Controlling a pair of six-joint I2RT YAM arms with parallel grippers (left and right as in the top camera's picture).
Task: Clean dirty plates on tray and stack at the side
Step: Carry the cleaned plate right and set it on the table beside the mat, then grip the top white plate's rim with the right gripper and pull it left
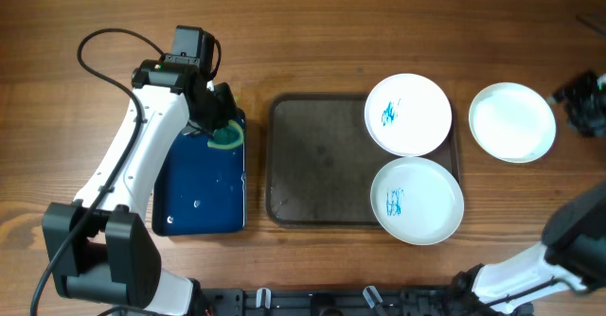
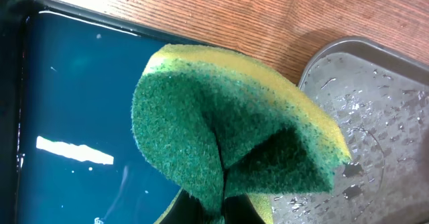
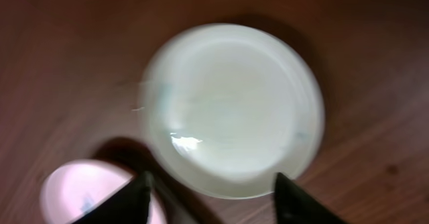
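Note:
Two white plates with blue smears lie at the right end of the brown tray (image 1: 312, 165): one at the far side (image 1: 408, 114), one at the near side (image 1: 417, 201), hanging over the tray's edge. A clean white plate (image 1: 512, 121) lies on the table to the right of the tray, and fills the right wrist view (image 3: 231, 106). My left gripper (image 1: 220, 127) is shut on a folded green and yellow sponge (image 2: 228, 123), held over the blue water basin (image 1: 199, 188). My right gripper (image 1: 582, 103) is open and empty above the table, right of the clean plate.
A black cable (image 1: 104, 46) loops above the table and over the left arm. The wet tray corner (image 2: 375, 117) shows in the left wrist view beside the basin (image 2: 74, 103).

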